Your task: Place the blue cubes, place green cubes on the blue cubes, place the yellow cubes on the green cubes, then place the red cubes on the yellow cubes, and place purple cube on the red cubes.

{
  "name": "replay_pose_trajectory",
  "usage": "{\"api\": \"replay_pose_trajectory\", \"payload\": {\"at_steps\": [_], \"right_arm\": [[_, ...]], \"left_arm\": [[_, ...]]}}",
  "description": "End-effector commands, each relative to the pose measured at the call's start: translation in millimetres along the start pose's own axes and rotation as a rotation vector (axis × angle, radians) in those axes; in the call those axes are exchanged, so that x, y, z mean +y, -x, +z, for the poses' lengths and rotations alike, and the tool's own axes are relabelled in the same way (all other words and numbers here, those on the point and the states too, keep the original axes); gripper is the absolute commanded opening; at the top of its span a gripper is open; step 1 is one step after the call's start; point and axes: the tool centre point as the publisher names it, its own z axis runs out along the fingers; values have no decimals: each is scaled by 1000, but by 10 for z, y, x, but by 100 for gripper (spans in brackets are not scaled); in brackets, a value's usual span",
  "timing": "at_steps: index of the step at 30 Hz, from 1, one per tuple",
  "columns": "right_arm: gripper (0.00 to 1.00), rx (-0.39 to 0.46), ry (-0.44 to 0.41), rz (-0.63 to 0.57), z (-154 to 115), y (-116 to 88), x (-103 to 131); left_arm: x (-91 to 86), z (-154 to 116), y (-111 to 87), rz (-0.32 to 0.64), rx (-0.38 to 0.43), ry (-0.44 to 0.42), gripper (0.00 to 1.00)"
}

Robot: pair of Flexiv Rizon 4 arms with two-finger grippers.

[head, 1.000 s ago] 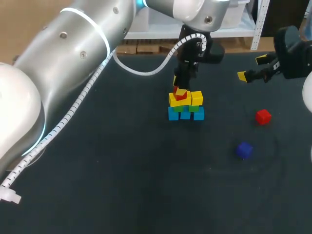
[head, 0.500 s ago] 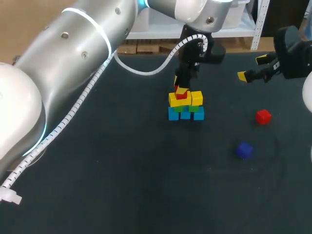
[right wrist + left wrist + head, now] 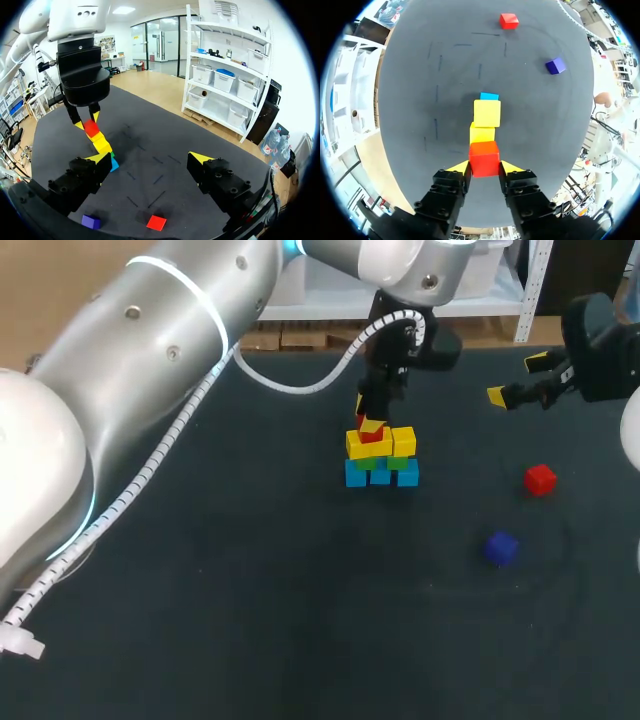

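Because my left arm's wrist hangs right over the stack, the head view gives me only a sliver of the red cube on top of the yellow cubes. I cannot tell whether it rests on them or sits just above. The left wrist view is clearer: the left gripper is opening around that red cube, one yellow tip on each side. Under it I see two yellow cubes in line and just an edge of a blue cube, with the green layer hidden. From the head camera the green cubes show as a thin band between the yellow layer and the blue cubes. The stack stands near the middle of the table, with bare dark surface around it. Off toward my right lie the loose red cube and, nearer me, the purple cube, well apart from the stack. The right gripper hangs by the far right edge, fingers spread wide with nothing between them. Its wrist view shows both loose cubes just under it.
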Motion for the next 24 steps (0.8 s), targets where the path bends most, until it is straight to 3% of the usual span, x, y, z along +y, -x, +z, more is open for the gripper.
{"api": "replay_pose_trajectory", "payload": {"at_steps": [1,6,10,24], "right_arm": [[100,-4,6,-1,-2,-7,-11],[100,-4,6,-1,-2,-7,-11],[100,-4,6,-1,-2,-7,-11],[100,-4,6,-1,-2,-7,-11]], "left_arm": [[40,-16,22,2,6,-7,42],[42,-15,22,4,7,-9,50],[41,-14,23,5,8,-9,100],[-106,-291,-175,-65,-72,16,100]]}}
